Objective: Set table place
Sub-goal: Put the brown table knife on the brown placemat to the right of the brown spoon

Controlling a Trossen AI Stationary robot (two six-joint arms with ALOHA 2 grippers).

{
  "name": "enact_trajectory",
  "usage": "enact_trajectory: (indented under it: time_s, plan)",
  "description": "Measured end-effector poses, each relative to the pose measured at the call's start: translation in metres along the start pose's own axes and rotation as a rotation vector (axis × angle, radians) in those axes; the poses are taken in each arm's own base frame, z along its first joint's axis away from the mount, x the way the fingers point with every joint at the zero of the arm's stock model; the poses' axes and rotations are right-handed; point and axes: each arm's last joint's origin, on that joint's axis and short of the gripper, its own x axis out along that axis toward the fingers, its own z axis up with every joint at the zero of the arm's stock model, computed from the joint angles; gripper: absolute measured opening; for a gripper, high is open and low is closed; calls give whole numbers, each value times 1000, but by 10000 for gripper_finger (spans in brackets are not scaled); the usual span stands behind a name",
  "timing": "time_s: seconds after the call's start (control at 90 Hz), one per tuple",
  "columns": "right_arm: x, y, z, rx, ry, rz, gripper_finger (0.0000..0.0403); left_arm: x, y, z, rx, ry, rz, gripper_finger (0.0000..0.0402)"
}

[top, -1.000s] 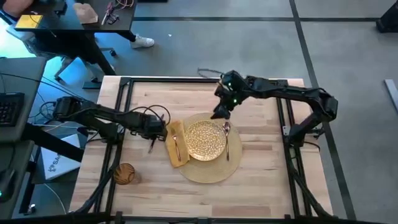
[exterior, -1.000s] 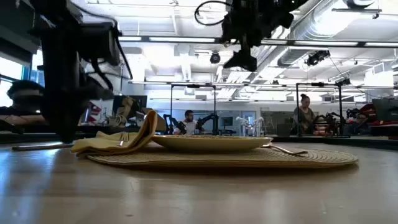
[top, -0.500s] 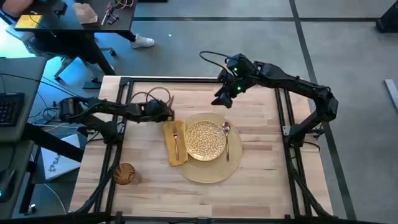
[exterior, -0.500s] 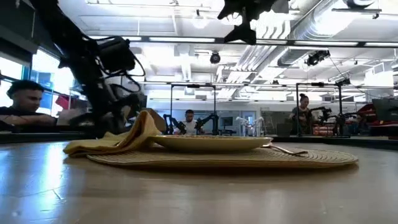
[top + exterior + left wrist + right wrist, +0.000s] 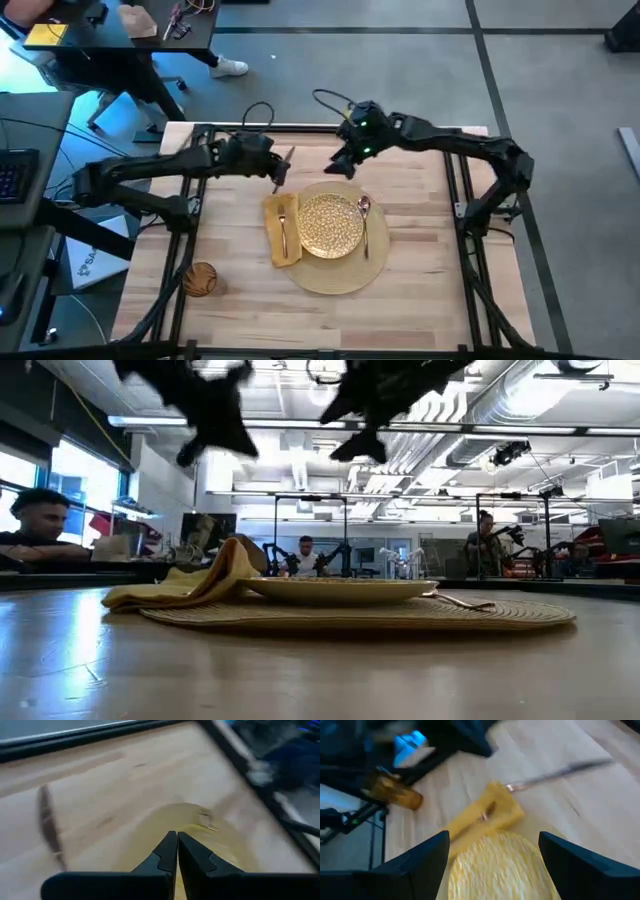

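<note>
light-wood planks made up the table (image 5: pixel 420 300), edged by a black rail frame. near its middle lay the round straw mat (image 5: pixel 335 268) with the glittery gold plate (image 5: pixel 331 225) on it. the mustard napkin (image 5: pixel 283 230) sat at the plate's left edge with a slim utensil (image 5: pixel 283 228) on top; a spoon (image 5: pixel 365 222) lay on the mat at the plate's right. the amber tumbler (image 5: pixel 200 279) stood well apart, toward the table's front-left corner.

left gripper (image 5: pixel 283 166) hung above the planks just behind the napkin, holding nothing; in the left wrist view its fingers (image 5: pixel 165 857) were pressed together. right gripper (image 5: pixel 345 163) hovered above the table behind the plate, its fingers (image 5: pixel 407 870) spread wide and empty.

low view: a bright open workshop beyond the table, ceiling ducts, other arm rigs, a seated person (image 5: pixel 35 530) at the left and two people farther back. high view: grey floor and a dark desk (image 5: pixel 110 40) behind the table.
</note>
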Motion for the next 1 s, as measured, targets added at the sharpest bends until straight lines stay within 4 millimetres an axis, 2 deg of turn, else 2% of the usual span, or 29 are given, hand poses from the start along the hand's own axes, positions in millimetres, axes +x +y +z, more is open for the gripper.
enact_trajectory:
  time_s: [0.111, 0.211, 0.356, 0.456, 0.578, 0.689, 0.844, 1.0]
  plan:
    - [45, -12, 0, 63, -59, -115, 291, -36, -15, 8, 45, -43, -80, 0]
    - [84, -26, 0, 153, -99, -215, 291, -62, -19, 13, 68, -108, -131, 0]
    - [136, -42, 1, 203, -119, -297, 291, -86, -15, 14, 56, -173, -133, 0]
    - [167, -45, 2, 196, -98, -330, 291, -96, -10, 12, 46, -180, -117, 0]
    - [191, -40, 13, 184, -68, -355, 278, -103, -6, 8, 41, -159, -103, 0]
    - [209, -38, 18, 164, -21, -383, 245, -105, -3, 5, 44, -135, -90, 0]
    - [230, -44, 6, 193, 77, -458, 179, -105, -2, 4, 47, -118, -77, 0]
    - [235, -54, -10, 258, 132, -514, 110, -105, -1, 3, 49, -107, -71, 0]
